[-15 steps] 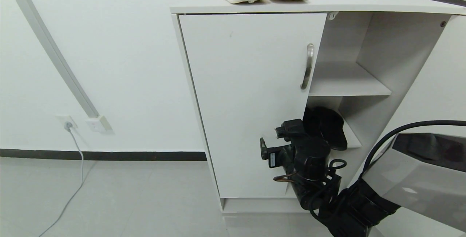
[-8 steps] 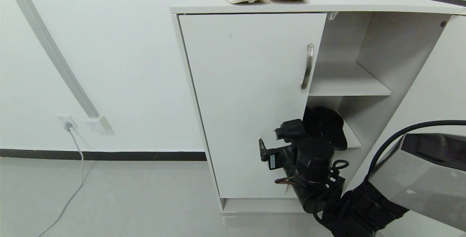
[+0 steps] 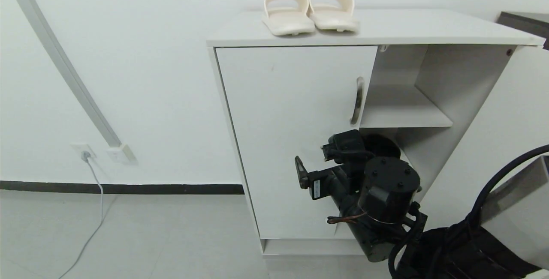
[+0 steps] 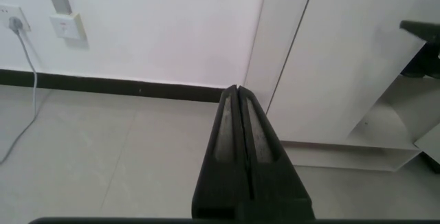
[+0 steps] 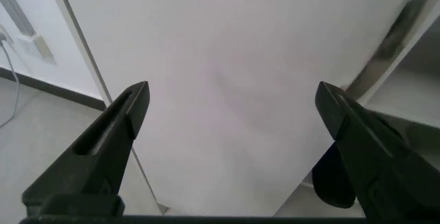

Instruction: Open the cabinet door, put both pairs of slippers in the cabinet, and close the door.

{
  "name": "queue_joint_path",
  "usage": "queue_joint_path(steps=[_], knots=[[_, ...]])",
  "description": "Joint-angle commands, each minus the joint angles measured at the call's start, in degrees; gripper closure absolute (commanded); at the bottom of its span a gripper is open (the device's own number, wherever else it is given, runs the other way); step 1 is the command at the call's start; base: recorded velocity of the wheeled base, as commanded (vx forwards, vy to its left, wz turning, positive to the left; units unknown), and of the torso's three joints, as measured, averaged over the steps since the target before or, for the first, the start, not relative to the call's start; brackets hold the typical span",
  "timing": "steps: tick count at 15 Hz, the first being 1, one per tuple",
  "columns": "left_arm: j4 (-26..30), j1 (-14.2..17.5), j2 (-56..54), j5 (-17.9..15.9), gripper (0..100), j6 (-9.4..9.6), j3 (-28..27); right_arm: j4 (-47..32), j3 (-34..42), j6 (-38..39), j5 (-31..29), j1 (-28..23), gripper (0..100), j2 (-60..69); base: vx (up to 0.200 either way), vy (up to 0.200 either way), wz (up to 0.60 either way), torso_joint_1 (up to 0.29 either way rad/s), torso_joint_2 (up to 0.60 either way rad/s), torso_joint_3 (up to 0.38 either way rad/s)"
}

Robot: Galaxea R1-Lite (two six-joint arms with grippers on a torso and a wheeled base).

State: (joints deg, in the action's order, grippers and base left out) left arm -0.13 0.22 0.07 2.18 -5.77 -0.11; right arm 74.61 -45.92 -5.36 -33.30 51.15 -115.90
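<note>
A cream pair of slippers (image 3: 309, 11) lies on top of the white cabinet (image 3: 429, 28). The left door (image 3: 291, 137) is closed, and the right door (image 3: 497, 120) stands swung open. A black pair of slippers (image 3: 383, 144) rests on the lower shelf, mostly hidden behind my right arm; its dark edge (image 5: 335, 183) also appears in the right wrist view. My right gripper (image 3: 318, 165) (image 5: 232, 93) is open and empty, facing the closed door beside its handle (image 3: 356, 101) (image 5: 393, 42). My left gripper (image 4: 237, 92) is shut and empty, low over the floor, pointing at the cabinet's base.
The upper shelf (image 3: 403, 118) inside is bare. A wall socket with a grey cable (image 3: 87, 156) and a slanted wall duct (image 3: 60, 62) are to the left. Grey floor tiles (image 3: 150, 236) lie in front of the cabinet.
The head camera has shifted, so the cabinet top and cream slippers sit lower in the picture. My right arm has drawn back a little from the lower shelf toward the camera.
</note>
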Motion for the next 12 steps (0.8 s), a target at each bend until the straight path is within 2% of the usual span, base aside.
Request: queue_joint_path(steps=[1, 12], knots=[[0.0, 0.0, 0.0, 0.0, 100, -0.03, 0.0, -0.2, 0.2, -0.1, -0.1, 0.2, 0, 1.5, 0.0, 0.0, 0.0, 0.022, -0.5, -0.359], [0.0, 0.0, 0.0, 0.1, 100, -0.03, 0.0, -0.2, 1.3, -0.1, 0.0, 0.6, 0, 1.6, 0.0, 0.0, 0.0, 0.14, -0.47, -0.333]])
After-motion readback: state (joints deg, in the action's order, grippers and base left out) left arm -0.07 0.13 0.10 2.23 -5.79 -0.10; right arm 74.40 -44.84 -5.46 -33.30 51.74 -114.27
